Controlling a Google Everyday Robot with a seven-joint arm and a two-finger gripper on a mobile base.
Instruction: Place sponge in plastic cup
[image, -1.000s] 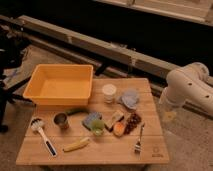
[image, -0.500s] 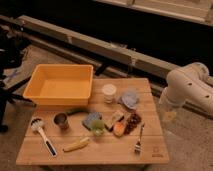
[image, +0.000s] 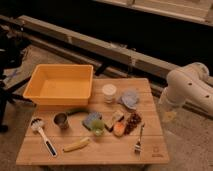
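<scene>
The single arm stands off the right side of the frame, and its hand (image: 168, 116) hangs beside the right edge of the worktop (image: 150, 150), above the floor and not over any object. I cannot tell whether the hand is spread or pressed together; it seems to hold nothing.

The sponge (image: 91, 119), a bluish-grey block, lies in the lower middle of the worktop, well to the left of the hand and a little lower in the frame. Its long axis seems to run diagonally, from upper right to lower left, though its outline is soft. Touching its lower right corner is a small green cup (image: 98, 127), probably the plastic one meant. A white cup (image: 108, 93) stands further up, towards the middle, and a metal cup (image: 61, 120) sits to the sponge's left.

By my judgement the reach must go leftward across the fork (image: 139, 141) and the snack items between.

Counted: one sponge, one hand, three cups, one yellow bin (image: 60, 86), one brush (image: 42, 136).
</scene>
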